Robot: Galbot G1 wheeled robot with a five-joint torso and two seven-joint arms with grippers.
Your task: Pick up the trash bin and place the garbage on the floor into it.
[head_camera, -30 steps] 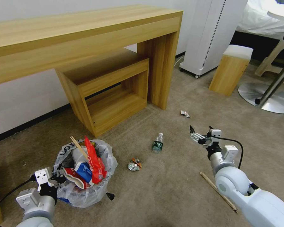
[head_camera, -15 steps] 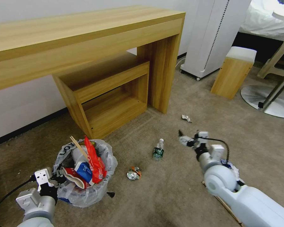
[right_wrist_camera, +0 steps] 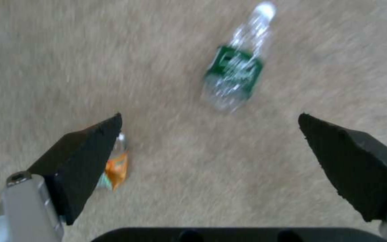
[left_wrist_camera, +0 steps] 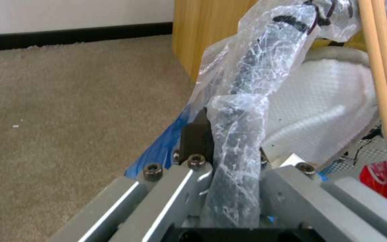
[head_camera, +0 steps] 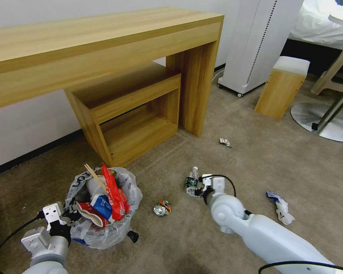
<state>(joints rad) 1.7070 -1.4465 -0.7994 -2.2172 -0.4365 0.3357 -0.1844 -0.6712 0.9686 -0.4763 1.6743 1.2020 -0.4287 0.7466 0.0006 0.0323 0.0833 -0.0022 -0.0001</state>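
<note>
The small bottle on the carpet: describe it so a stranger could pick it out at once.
Start at the long wooden desk against the wall and come forward across the beige carpet from its thick right leg. There the small bottle lies on its side, just ahead of the right tool. Unlike the crushed can nearby, it is clear plastic with a dark green label.

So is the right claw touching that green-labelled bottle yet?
Apart. In the right wrist view the right claw is open, and bare carpet separates both pads from the bottle lying beyond them.
</note>
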